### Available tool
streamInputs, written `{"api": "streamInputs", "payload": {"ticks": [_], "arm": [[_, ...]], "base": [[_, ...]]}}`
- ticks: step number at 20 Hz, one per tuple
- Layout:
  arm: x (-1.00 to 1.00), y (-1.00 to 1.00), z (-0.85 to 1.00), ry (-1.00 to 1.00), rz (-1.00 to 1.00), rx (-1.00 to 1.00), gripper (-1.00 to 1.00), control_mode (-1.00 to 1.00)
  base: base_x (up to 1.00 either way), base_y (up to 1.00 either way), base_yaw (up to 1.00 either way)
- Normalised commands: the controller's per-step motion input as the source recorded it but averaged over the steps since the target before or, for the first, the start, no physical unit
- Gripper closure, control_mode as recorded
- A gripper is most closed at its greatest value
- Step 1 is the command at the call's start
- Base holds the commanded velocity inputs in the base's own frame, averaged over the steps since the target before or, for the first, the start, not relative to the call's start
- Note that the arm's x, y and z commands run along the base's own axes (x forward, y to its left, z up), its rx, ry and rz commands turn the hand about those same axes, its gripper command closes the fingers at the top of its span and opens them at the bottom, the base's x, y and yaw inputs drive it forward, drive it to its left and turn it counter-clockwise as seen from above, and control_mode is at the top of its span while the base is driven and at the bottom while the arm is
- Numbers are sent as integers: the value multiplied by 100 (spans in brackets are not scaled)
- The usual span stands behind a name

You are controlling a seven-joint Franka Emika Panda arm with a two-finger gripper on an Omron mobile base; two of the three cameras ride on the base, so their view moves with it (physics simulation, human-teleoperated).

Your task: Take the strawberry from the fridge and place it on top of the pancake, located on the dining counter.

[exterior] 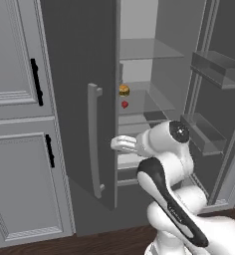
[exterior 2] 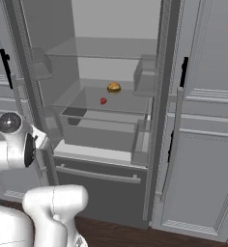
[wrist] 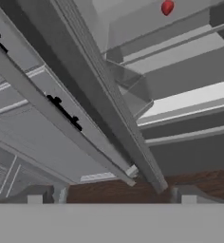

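Observation:
The fridge (exterior: 79, 74) stands with both doors open. The tiny red strawberry (exterior: 124, 104) lies on a glass shelf (exterior 2: 130, 103) in the middle of the pale interior, also seen in the right base view (exterior 2: 103, 101) and at the top of the hand view (wrist: 166, 7). My gripper (wrist: 111, 198) is open with nothing between its fingertips (wrist: 35, 197). It sits low by the inner edge of the left door (wrist: 109, 109), below and in front of the strawberry. My white hand (exterior: 123, 143) pokes out beside that door edge. The pancake and dining counter are out of view.
A small brown burger (exterior: 124, 90) sits just behind the strawberry on the same shelf. The left door's long bar handle (exterior: 93, 144) and the right door's bins (exterior: 216, 69) flank the opening. Grey panelled cabinets (exterior: 20, 149) stand to the left. A drawer (exterior 2: 99, 176) closes the fridge bottom.

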Motion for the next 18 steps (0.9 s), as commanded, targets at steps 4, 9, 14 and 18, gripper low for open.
{"api": "streamInputs", "payload": {"ticks": [4, 9, 14, 18], "arm": [[6, -100, 0, 2, 3, 54, -100, -100], [48, -68, 21, 13, 6, 52, -100, -100], [68, -8, 1, 12, 1, 42, -100, -100], [79, 21, 0, 12, 0, 28, -100, -100]], "base": [[0, 0, 0], [0, 0, 0], [0, 0, 0], [0, 0, 0]]}}
